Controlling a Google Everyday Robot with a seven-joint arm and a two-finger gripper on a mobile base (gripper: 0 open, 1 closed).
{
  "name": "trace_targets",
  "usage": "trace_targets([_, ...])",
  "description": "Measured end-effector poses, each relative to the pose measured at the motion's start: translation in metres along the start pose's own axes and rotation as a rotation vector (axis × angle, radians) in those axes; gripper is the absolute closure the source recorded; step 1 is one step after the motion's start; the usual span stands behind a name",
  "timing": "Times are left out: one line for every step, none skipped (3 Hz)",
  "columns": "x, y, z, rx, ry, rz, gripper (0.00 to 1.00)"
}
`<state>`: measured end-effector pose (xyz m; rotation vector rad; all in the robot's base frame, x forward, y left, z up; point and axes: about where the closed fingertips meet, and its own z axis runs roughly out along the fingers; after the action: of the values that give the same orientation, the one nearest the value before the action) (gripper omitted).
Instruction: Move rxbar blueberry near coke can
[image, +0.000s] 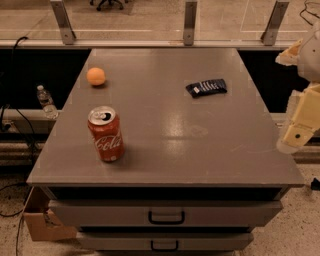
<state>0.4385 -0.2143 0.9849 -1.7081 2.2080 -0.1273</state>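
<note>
The rxbar blueberry (206, 88), a flat dark navy wrapper with white lettering, lies on the grey table top (180, 145) at the back right. The coke can (106, 133), red with white script and a silver top, stands upright at the front left of the table. The two are far apart. My gripper (299, 125), cream-coloured, hangs at the right edge of the view, beyond the table's right side and off to the right of the bar. It holds nothing that I can see.
A small orange ball (96, 76) sits at the back left of the table. Two drawers with handles (166, 217) are below the front edge. A water bottle (46, 101) stands on a ledge to the left, and a cardboard box (42, 222) on the floor.
</note>
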Motion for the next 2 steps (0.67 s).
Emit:
trace_targets([0.000,0.000,0.000,0.000,0.000,0.000,0.00])
trace_targets([0.007,-0.024,0.012,-0.001,-0.044,0.004,0.00])
